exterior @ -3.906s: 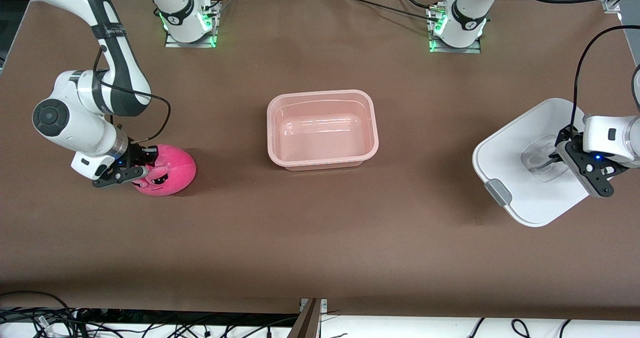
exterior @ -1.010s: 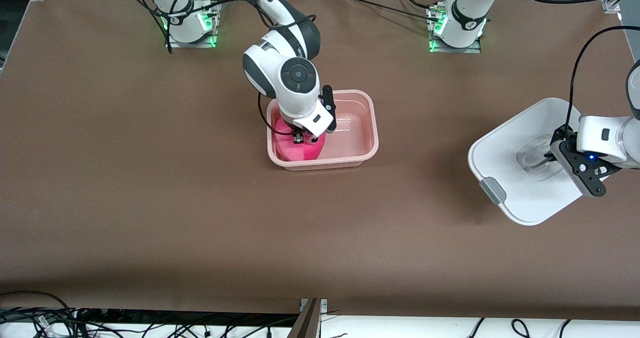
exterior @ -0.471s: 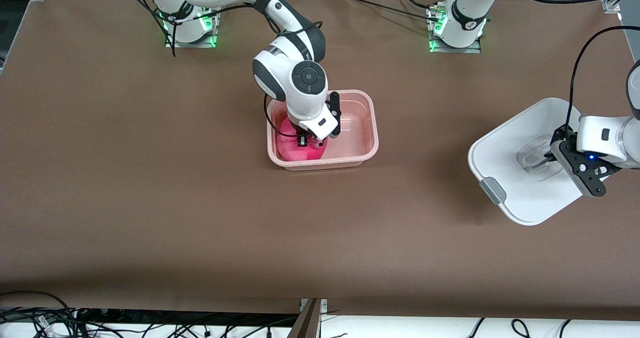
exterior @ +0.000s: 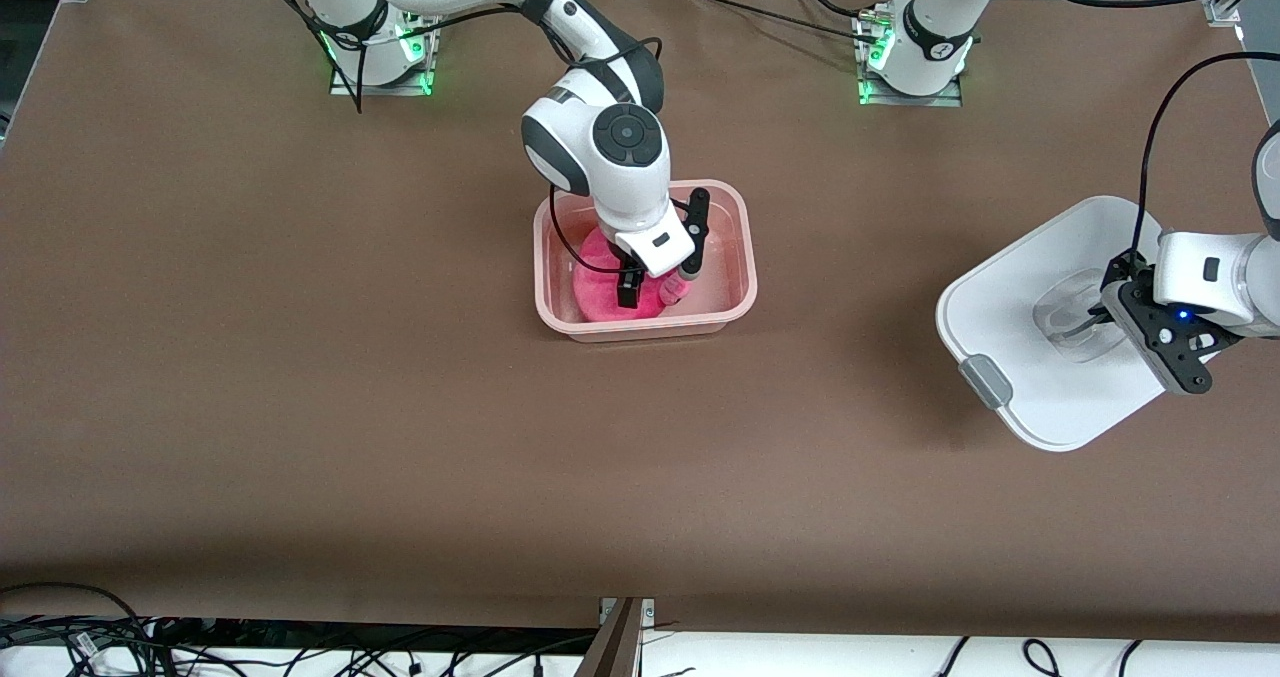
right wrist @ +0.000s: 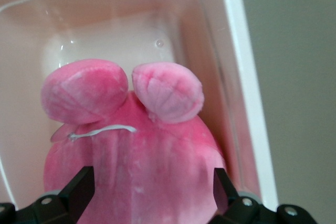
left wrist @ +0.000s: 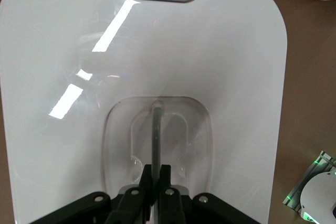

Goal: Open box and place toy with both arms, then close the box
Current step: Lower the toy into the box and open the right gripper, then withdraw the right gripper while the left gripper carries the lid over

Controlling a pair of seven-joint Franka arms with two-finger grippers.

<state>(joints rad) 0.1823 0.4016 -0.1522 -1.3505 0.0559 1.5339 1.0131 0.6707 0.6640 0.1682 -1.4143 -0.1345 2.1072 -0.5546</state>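
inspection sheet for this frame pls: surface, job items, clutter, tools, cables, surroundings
Surface: brown table, flat.
Job's things: box mid-table, open; toy inside it; lid off, at the left arm's end.
Clutter: nothing seen.
Grippers: right tool open, fingers either side of the toy in the box; left tool shut on the lid's handle.
Cables: black leads on both arms; loose bundle along the table edge nearest the camera.
Surroundings: arm bases lit green.

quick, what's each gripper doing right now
Left gripper: shut on the lid by its clear handle, at the left arm's end of the table.
Right gripper: open, fingers either side of the toy inside the box.
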